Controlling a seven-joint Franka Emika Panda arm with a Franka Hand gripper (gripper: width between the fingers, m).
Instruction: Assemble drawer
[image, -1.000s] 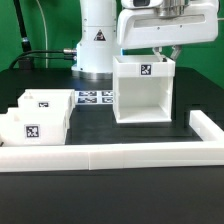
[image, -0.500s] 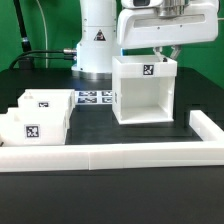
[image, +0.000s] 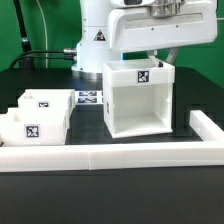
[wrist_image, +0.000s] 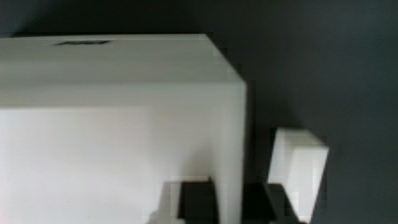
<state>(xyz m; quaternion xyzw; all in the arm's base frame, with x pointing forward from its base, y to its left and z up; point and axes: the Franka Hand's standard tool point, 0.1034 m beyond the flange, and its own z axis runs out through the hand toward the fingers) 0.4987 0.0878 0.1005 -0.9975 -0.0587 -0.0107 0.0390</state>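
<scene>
One long low white rail (image: 110, 156) runs across the front of the black tabletop (image: 110, 195) and turns back along the exterior view's right. Just behind it, at the exterior view's left, two shallow white trays sit one behind the other. The nearer tray (image: 28, 124) shows a black-and-white tag on its front face, and the farther tray (image: 48, 100) carries a tag on its front too.

At the middle, well apart from the trays, stands the drawer housing (image: 138, 102). It is a large white cube-like box whose open side faces the exterior camera, with a square tag on its upper front panel. Its lower edge lies close behind the rail, and I cannot tell whether it rests on the tabletop or hangs just above it.

The pincer (image: 158, 57) comes down onto the top right edge of the housing. In the wrist view the pincer (wrist_image: 231, 205) shows two dark fingers (wrist_image: 192, 203) on either side of a thin white edge of the housing (wrist_image: 107, 130), clamped on that wall. A narrow white piece (wrist_image: 299, 175) beside it cannot be identified.

Behind, between the trays and the housing, the marker board (image: 90, 98) lies flat, partly hidden. Farthest back rises the white arm base (image: 95, 38).
</scene>
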